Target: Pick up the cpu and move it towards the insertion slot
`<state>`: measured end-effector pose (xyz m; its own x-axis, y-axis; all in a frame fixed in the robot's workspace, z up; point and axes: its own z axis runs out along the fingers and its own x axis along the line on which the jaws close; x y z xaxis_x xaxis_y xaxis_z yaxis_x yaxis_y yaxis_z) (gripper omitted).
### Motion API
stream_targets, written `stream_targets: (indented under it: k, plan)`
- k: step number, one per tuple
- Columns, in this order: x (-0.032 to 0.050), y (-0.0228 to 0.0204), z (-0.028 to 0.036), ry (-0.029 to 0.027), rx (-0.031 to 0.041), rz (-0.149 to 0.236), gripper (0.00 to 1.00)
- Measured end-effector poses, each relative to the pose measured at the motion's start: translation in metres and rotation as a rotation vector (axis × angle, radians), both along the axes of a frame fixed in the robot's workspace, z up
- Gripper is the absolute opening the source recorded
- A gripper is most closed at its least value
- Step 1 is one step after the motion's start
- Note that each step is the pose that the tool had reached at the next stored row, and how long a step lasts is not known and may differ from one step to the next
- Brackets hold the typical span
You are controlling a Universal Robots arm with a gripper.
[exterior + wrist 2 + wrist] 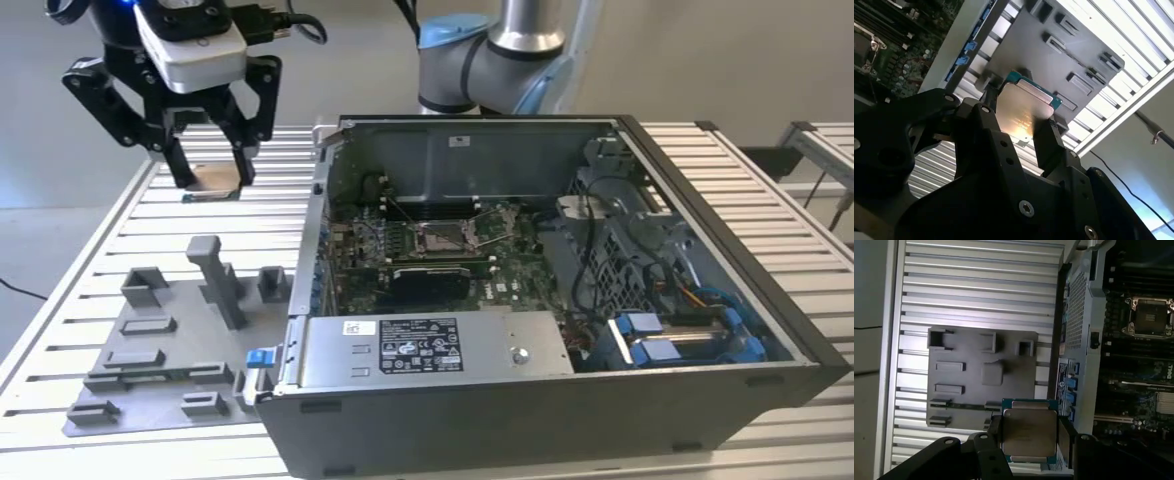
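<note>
Gripper (211, 172): black, two jointed metal fingers (992, 434) clamped on opposite edges of the cpu (1029, 431). The chip lies flat between the pads.

Cpu: small flat square. The dull silvery metal lid has rounded corners and sits on a thin teal-green board that shows as a rim in both wrist views (1026, 106). The lid catches a warm glare.

Position: in the exterior view the cpu (214, 186) hangs over the table (80, 250), toward the far corner at the exterior view's left. It is outside the computer case (534, 420), near the case's side wall.

Table: pale aluminium, ribbed in long parallel slats.

Fixture plate (160, 345): matte grey plastic, lying flat on the slats near the table's edge at the exterior view's left, just beside the case. It carries moulded blocks, shallow rectangular pockets and one taller upright post. In the first wrist view the plate (969, 365) lies beyond the held chip.

Computer case: dark grey sheet-metal box, open at the top. Inside it are:
- a green motherboard (501, 270);
- a silvery labelled power-supply box (427, 345) along the near wall;
- blue plastic fittings at the exterior view's right.

Insertion slot (439, 237): square socket with a bright metal frame and a brownish centre, mid-board, well apart from the cpu. It is also seen in the first wrist view (1149, 317).
</note>
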<state>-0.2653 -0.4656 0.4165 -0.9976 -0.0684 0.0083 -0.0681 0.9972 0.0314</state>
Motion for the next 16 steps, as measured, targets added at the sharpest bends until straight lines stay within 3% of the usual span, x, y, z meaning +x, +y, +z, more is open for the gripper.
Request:
stream_targets:
  k: [16]
  plan:
    - [0.0546,0.0000,0.0000,0.0000,0.0000,0.000,0.00]
